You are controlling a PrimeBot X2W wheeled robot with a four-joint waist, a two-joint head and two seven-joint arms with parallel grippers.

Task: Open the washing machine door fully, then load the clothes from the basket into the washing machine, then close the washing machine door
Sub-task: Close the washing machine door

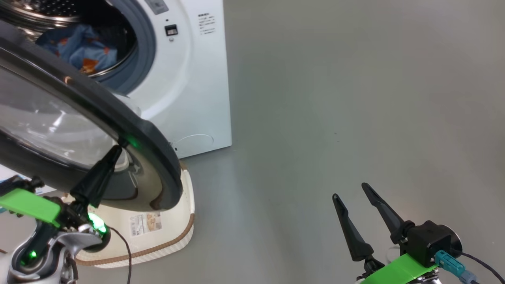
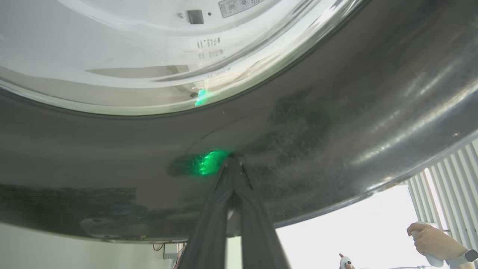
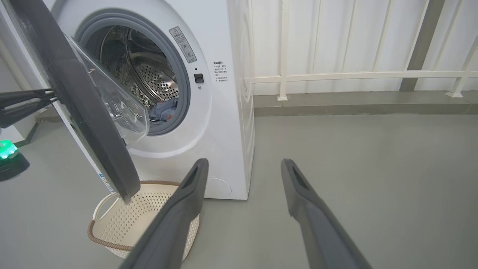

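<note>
The left hand, pressed together against the washing machine door, may skid off its glossy ring. The right hand hangs spread

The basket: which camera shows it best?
The right wrist view: the basket lies in front of the washing machine, its holed inside facing the camera. The head view shows its labelled base, partly behind the door.

The washing machine door hides part of the basket. Print on the washing machine is too tiny to read.
</note>
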